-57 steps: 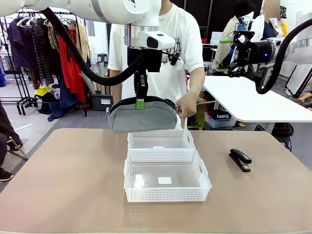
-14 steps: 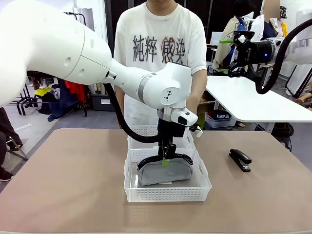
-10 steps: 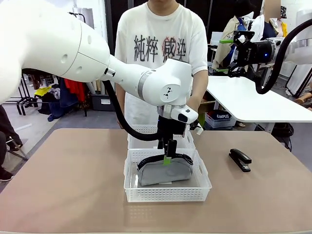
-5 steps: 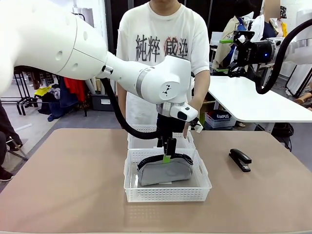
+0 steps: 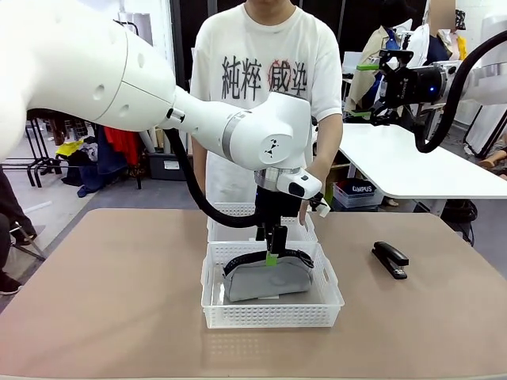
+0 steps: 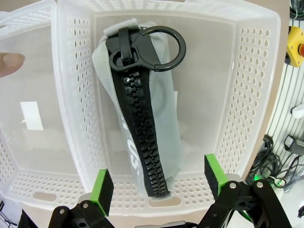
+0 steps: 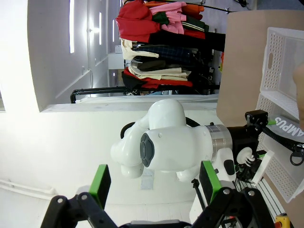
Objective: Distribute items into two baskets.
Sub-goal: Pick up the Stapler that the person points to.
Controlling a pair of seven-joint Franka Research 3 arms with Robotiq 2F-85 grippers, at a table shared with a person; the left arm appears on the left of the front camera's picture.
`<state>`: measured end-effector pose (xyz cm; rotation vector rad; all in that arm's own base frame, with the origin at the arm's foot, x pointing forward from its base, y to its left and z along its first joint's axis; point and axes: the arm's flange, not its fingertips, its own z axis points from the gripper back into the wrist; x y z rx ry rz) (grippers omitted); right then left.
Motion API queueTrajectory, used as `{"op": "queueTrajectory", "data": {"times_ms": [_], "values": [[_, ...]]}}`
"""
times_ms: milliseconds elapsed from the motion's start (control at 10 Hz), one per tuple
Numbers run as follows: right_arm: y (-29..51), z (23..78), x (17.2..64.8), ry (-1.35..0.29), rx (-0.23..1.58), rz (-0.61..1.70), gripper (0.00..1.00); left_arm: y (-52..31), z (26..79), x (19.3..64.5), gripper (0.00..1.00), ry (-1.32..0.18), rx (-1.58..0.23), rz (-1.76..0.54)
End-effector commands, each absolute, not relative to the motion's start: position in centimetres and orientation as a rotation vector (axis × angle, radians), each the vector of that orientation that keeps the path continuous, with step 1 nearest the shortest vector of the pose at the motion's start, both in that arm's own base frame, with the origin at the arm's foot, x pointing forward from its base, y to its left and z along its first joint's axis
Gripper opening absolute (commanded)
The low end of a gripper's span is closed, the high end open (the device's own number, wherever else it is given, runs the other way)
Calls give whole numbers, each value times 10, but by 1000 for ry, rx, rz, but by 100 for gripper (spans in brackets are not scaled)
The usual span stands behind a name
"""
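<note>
The left gripper point(image 6: 159, 181) stands wide open at the bottom of its wrist view, a green pad on either side of the pouch's near end, holding nothing as far as I can tell. The grey pouch point(image 6: 166, 128) lies in the larger basket point(image 6: 256, 71), running from bottom centre towards the top of the frame, with its black zipper point(image 6: 137, 142) uppermost. It looks soft and light and likely to sag, so the stiffer zipper ridge is the best hold. In the front view the smaller basket point(image 5: 230, 212) sits just behind, at centre frame. The stapler point(image 5: 390, 260) lies on the table point(image 5: 119, 277) at the right, well apart from both baskets. It is probably rigid, smooth and denser, so pinch it across its narrow body. The right gripper point(image 7: 152, 183) hangs wide open, holding nothing, in the upper right of the front view
</note>
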<state>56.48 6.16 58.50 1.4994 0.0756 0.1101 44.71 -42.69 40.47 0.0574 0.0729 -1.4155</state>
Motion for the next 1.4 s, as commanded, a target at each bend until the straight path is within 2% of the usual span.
{"op": "queueTrajectory", "data": {"times_ms": [0,900,1300], "values": [[62,587,564,73,1501,114,100,-426,407,446,100,70,66,-1418],[62,587,564,73,1501,114,100,-427,405,447,100,72,57,-1416],[62,587,564,73,1501,114,100,-360,485,450,100,48,-173,-1113]]}}
